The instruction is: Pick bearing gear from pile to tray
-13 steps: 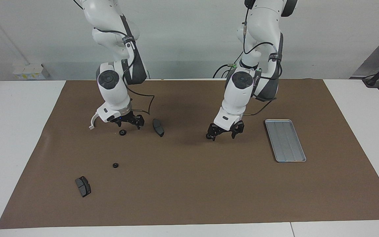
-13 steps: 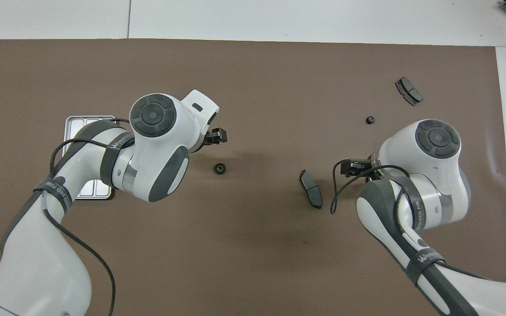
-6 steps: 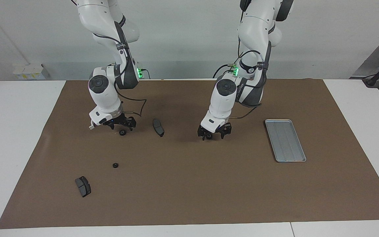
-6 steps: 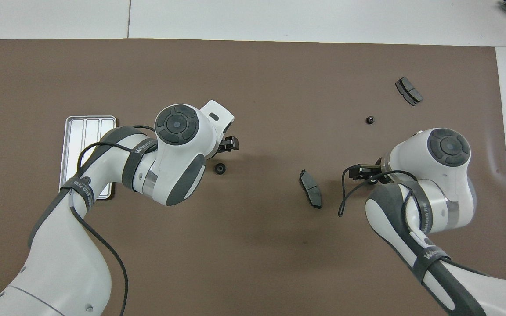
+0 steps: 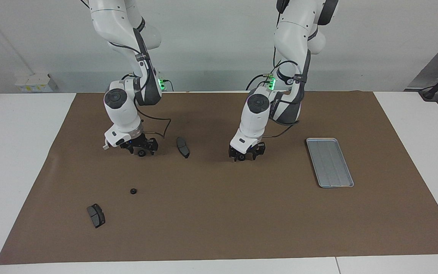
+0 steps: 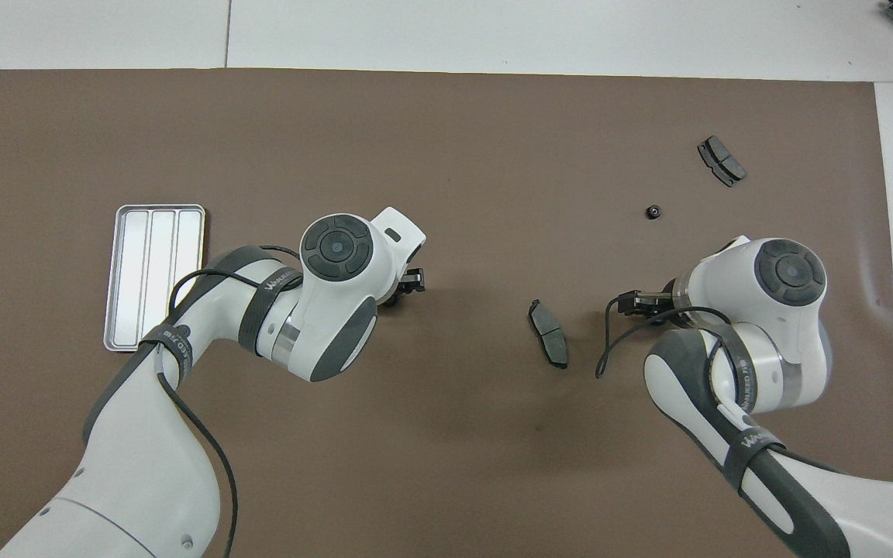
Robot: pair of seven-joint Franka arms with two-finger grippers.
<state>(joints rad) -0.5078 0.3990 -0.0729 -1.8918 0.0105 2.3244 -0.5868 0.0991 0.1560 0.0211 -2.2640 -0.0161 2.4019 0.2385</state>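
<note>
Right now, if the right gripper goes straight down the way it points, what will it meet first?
Probably the small black gear lying on the mat: the right gripper hangs low right over it, fingers on either side. Whether it already touches the gear cannot be told.

A white table (image 5: 21, 160) carries a large brown mat (image 5: 219, 220) that covers most of its top, leaving white strips at both ends and along the edge farthest from the robots. A plain pale grey wall (image 5: 211, 45) rises at the robots' end, evenly lit. A small white box (image 5: 32, 82) sits against it.
</note>
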